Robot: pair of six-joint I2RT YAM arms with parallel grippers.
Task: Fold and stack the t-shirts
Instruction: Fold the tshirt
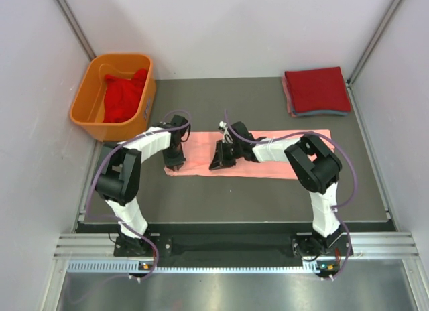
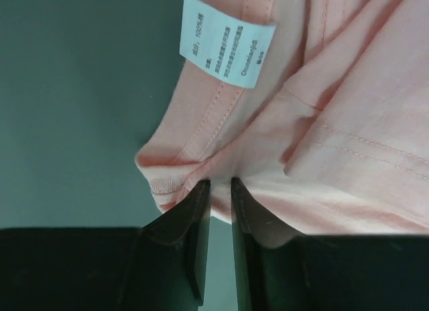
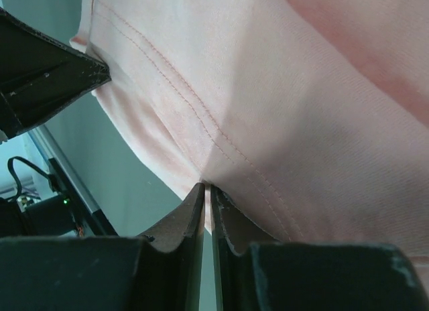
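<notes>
Item: left gripper (image 2: 221,187) and right gripper (image 3: 208,190), the left still slightly open at the edge of one salmon-pink t-shirt (image 1: 265,169), the right closed on it.

The left fingers were narrowed onto a bunched hem below the white neck label (image 2: 226,41). The right fingers were pressed almost together on a stitched edge. The shirt was laid as a long band across the middle of the dark table (image 1: 234,197). A stack of folded t-shirts (image 1: 316,90), red on top, was recorded at the far right corner. A crumpled red t-shirt (image 1: 124,96) was recorded in the orange tub (image 1: 84,100) at far left.
</notes>
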